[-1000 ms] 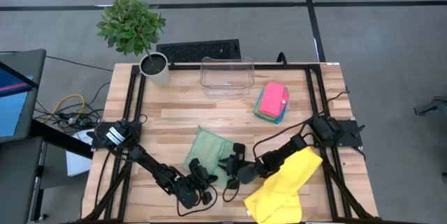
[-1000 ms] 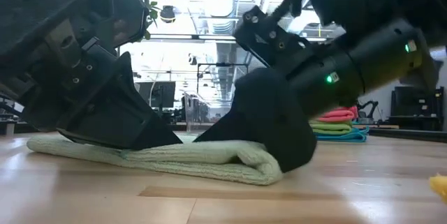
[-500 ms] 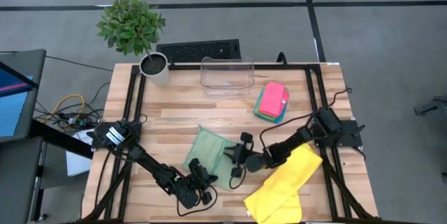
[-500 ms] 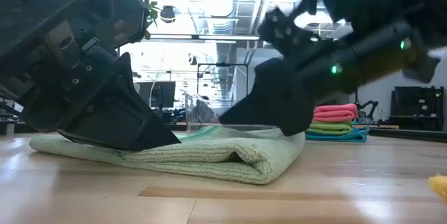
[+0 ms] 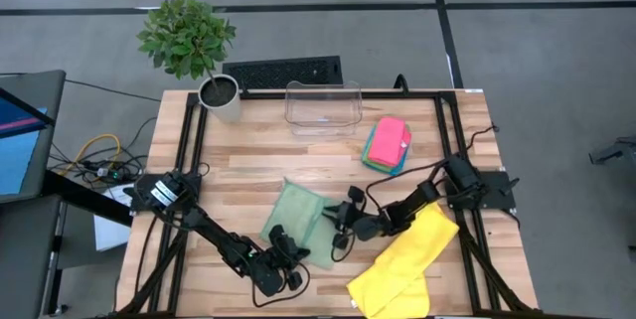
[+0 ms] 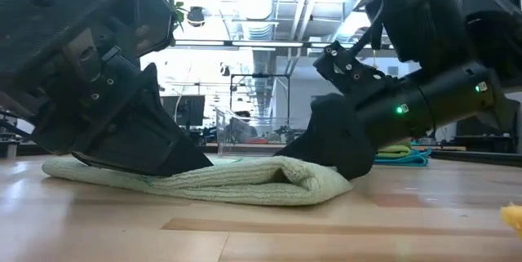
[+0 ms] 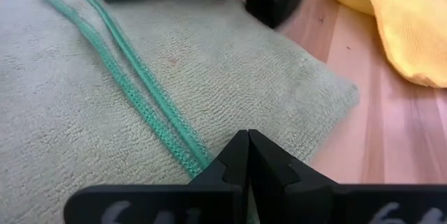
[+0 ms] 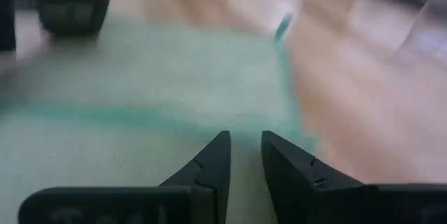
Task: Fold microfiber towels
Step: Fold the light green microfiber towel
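While the clenched left claw [image 5: 285,259] pins the sage towel [image 5: 296,216] — the right claw [image 5: 341,230], parted, sits at its edge.

bright even light; right wrist view motion-blurred.

the sage green towel [image 7: 105,98] is soft, matt cloth with a nubby, looped pile and a darker green stitched hem. the yellow towel [image 7: 398,21] looks like the same fuzzy cloth, as do the pink, green and blue ones stacked [image 5: 388,145] at two o'clock. the counter [image 5: 248,170] is pale wood planks, smooth with a faint sheen. the bin [image 5: 322,107] is clear glossy plastic. the left hand [image 7: 248,165] and right hand [image 8: 241,158] are matt black plastic.
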`<act>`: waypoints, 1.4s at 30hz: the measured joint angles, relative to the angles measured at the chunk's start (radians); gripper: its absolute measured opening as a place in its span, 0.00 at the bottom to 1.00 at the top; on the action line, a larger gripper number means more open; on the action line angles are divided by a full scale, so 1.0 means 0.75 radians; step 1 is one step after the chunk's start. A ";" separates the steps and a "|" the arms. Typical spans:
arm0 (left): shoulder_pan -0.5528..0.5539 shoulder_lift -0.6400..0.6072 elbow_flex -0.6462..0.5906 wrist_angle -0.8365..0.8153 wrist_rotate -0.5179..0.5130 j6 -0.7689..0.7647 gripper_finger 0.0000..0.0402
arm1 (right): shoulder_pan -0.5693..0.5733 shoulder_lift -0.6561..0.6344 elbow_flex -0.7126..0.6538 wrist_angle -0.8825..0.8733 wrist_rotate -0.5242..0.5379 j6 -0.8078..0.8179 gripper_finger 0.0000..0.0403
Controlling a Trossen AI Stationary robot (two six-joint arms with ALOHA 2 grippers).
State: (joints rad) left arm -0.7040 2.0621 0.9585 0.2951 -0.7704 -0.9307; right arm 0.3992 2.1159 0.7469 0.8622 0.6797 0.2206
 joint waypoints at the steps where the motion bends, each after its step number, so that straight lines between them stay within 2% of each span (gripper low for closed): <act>1: 0.000 0.000 0.000 0.001 0.003 -0.002 0.00 | -0.001 -0.023 -0.001 0.006 0.015 -0.036 0.27; 4: -0.004 0.000 0.000 0.002 0.007 -0.004 0.00 | -0.006 -0.093 0.004 0.050 0.067 -0.121 0.26; 7: -0.003 0.000 0.000 0.002 0.009 -0.003 0.00 | -0.021 -0.087 0.004 0.047 0.069 -0.143 0.26; 13: -0.003 0.000 0.000 0.002 0.007 -0.003 0.00 | -0.041 0.052 0.005 0.060 0.040 0.022 0.26; 16: -0.003 0.000 0.000 0.002 -0.005 -0.002 0.00 | -0.040 0.063 0.003 0.070 0.047 0.051 0.26; 22: -0.003 0.000 0.000 0.002 -0.019 0.003 0.00 | 0.042 -0.132 -0.003 0.116 0.029 -0.097 0.26; 24: -0.003 0.000 -0.001 0.001 -0.031 0.003 0.00 | 0.093 -0.193 0.003 0.146 -0.031 -0.152 0.26; 27: 0.002 0.002 -0.002 -0.002 -0.080 0.007 0.00 | 0.167 -0.188 0.037 0.130 -0.197 -0.174 0.26; 31: 0.026 0.002 -0.002 -0.003 -0.108 0.021 0.00 | 0.254 -0.063 0.130 0.116 -0.244 -0.187 0.26; 35: 0.048 0.002 -0.002 -0.001 -0.068 0.041 0.00 | 0.262 0.093 0.250 0.116 -0.252 -0.179 0.26; 39: 0.052 0.002 -0.001 0.004 -0.017 0.040 0.00 | 0.244 0.216 0.312 0.063 -0.406 -0.037 0.26; 42: 0.032 0.000 -0.001 0.006 0.025 0.013 0.00 | 0.224 0.231 0.314 0.087 -0.495 0.030 0.26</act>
State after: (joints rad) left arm -0.6803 2.0625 0.9577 0.2992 -0.7514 -0.9211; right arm 0.5670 2.2893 0.9826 0.9271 0.3081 0.2434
